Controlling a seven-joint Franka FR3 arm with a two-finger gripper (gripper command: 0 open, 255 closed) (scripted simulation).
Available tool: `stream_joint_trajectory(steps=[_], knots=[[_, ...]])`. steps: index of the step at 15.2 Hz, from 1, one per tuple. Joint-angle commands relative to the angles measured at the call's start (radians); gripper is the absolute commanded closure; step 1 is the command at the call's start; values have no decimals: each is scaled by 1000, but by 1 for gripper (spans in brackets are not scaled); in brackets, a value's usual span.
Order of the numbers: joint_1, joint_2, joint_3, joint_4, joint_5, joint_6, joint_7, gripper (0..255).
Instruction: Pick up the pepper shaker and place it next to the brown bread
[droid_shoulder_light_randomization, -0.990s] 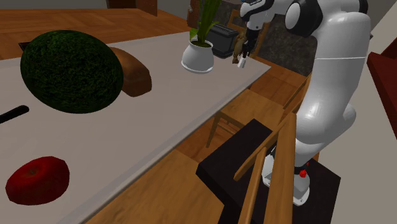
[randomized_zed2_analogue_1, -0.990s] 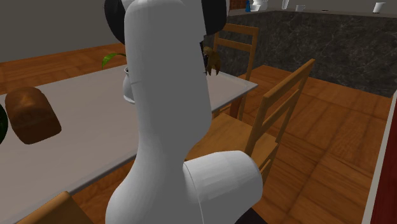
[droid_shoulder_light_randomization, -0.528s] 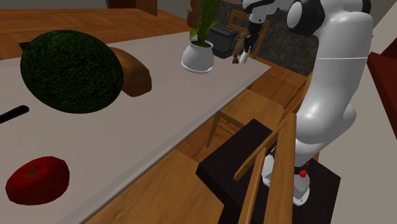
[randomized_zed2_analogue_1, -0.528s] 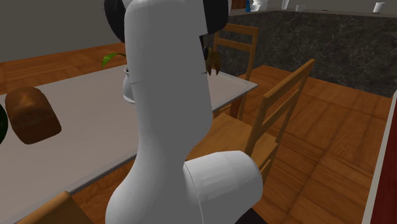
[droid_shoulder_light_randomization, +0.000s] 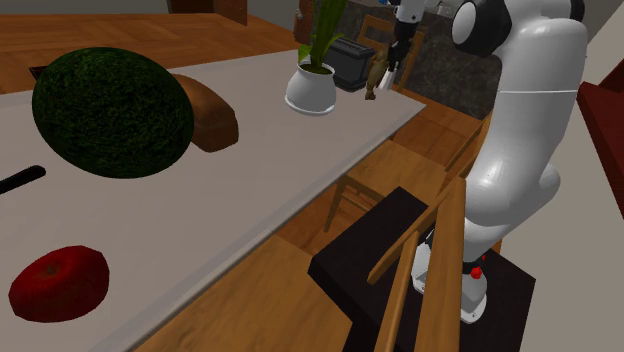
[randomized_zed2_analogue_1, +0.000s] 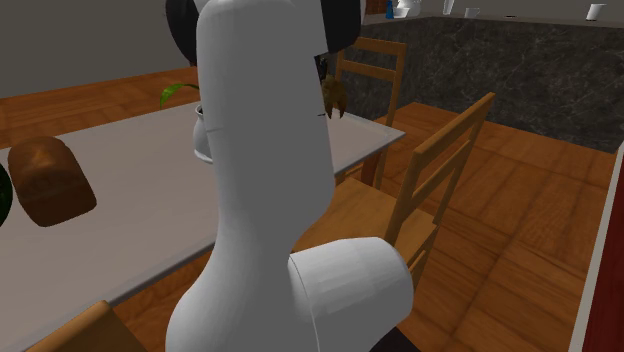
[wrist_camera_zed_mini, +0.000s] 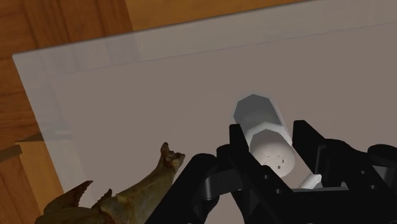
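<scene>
While the shoulder view looks down over the light grey table, it gives the whole layout. The white arm rises from the black stand and holds the gripper over the table's far corner, past a white pot with a green plant. A small brown ragged thing is just left of the gripper, and I cannot tell from here what it is. The brown bread lies well apart from that corner, partly behind a big dark green ball. A red thing lies at this view's lower left, and a dark box stands behind the pot.

The second exterior view has the arm close in front. The brown bread is at its left, and the brown ragged thing is just beside the arm, above the table corner. This view adds the room: wooden chairs, a wooden floor and a dark speckled wall.

The wrist view tells what the hand does. The gripper is closed on the pepper shaker, which is pale grey. The black fingers press it from both sides, and its top with small holes faces the camera. The brown ragged thing is beside the gripper, apart from the shaker. Below are the grey table, its edge, and the wooden floor. Whether the shaker's foot touches the table, I cannot tell.
</scene>
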Motion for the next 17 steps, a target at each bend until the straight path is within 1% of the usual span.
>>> stream_joint_trajectory(steps=[1, 8, 15, 17], knots=[[-4, 1, -1, 27, 1, -26, -3, 255], [-22, 21, -2, 153, 8, -131, -10, 255], [-52, 64, -1, 314, 25, -250, -19, 255], [8, -6, 1, 210, -4, -216, 24, 255]])
